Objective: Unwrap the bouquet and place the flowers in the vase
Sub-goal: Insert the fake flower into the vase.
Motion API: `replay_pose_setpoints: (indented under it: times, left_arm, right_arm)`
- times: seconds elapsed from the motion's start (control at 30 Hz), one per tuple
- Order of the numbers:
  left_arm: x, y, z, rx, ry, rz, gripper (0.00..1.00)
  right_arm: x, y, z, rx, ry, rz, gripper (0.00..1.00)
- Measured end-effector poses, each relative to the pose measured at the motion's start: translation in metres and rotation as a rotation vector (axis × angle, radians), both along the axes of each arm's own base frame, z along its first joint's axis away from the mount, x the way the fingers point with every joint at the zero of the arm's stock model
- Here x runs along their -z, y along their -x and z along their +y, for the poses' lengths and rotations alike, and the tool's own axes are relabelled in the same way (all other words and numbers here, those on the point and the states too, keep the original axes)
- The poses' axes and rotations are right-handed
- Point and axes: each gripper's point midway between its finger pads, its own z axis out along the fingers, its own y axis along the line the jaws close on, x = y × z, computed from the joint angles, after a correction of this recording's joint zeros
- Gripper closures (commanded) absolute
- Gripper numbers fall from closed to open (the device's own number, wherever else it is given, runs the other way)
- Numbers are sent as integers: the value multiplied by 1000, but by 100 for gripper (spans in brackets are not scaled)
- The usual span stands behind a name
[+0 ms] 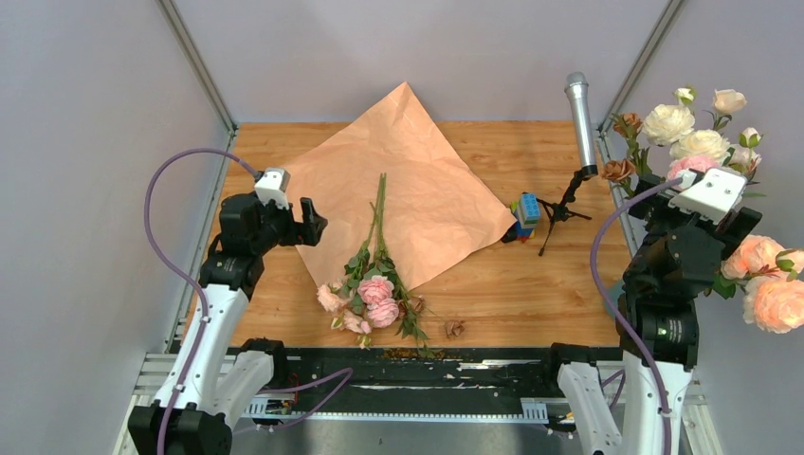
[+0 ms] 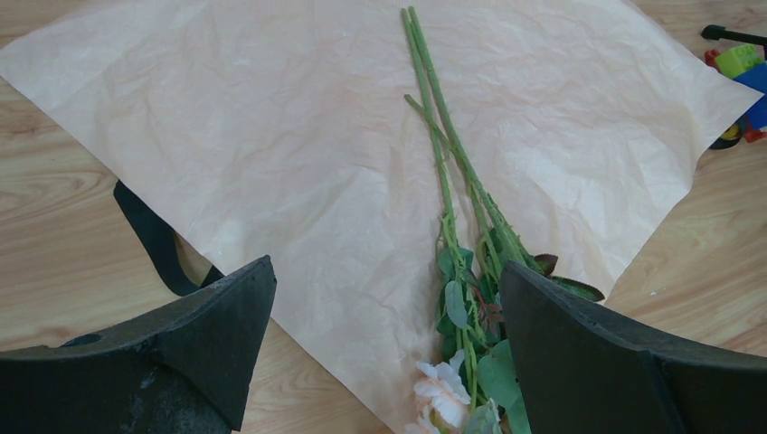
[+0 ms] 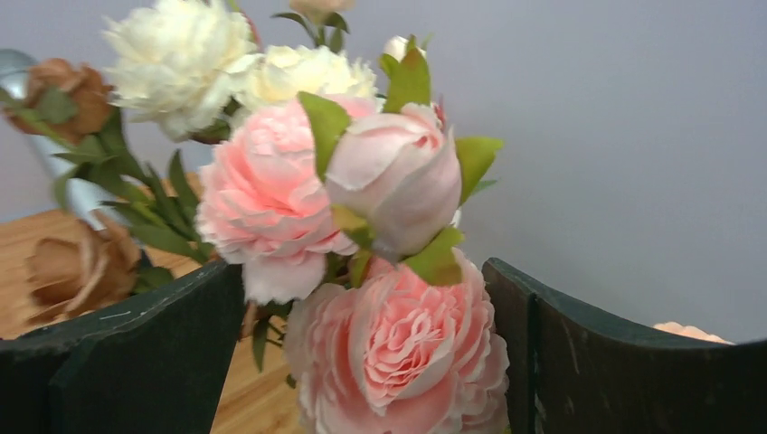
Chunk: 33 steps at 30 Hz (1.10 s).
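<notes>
1. Left pincer [image 2: 387, 271]: black two-finger jaws released and spread wide, nothing between them. It sits left of centre in the overhead view, beside the left edge of the paper.
2. Right pincer [image 3: 362, 267]: black jaws parted wide at the right edge of the overhead view. Rose heads stand in the gap. Whether a finger touches them cannot be told.
3. Tan kraft paper sheet [image 1: 408, 180]: unfolded and lying flat, diamond-wise, at the centre of the light wooden table [image 1: 531, 284].
4. Pink roses on long thin green stems [image 1: 374, 275]: lying on the sheet. The stem ends point toward the top of the frame, and the heads lie past the paper's lower edge on the wood.
5. Black ribbon strip [image 2: 154, 240]: loose on the wood at the paper's left edge.
6. Upright cluster of cream and pink roses with brown dried heads [image 1: 697, 133]: upper right, just behind the right arm.
7. Large peach-orange roses [image 1: 768, 284]: far right edge.
8. Silver microphone on a black stand [image 1: 580, 118]: right of the sheet.
9. Small toy of coloured blocks [image 1: 524, 216]: between the paper's right corner and the stand.
</notes>
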Motion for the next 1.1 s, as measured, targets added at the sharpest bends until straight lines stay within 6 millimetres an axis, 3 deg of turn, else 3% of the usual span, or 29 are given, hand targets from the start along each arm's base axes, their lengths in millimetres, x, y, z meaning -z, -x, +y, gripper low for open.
replay_pose_setpoints:
  times: [0.3,0.63,0.8,0.93,1.1]
  left_arm:
    - [-10,2,0,-2,3,-36,0]
    - [-10,2,2,-13,-4,-40,2]
    - [-1,4,-10,-2,34,14,4]
    - [8,6,-29,-19,140,87,4]
    - [25,15,-64,36,183,151,4]
  right_arm:
    - [-29,10,35,-222,33,-120,0]
    - [-96,23,54,-324,83,-226,0]
    - [-119,0,91,-549,105,-208,1]
    - [-133,-29,142,-852,87,-181,4]
    - [-122,-63,187,-1140,-7,-97,8]
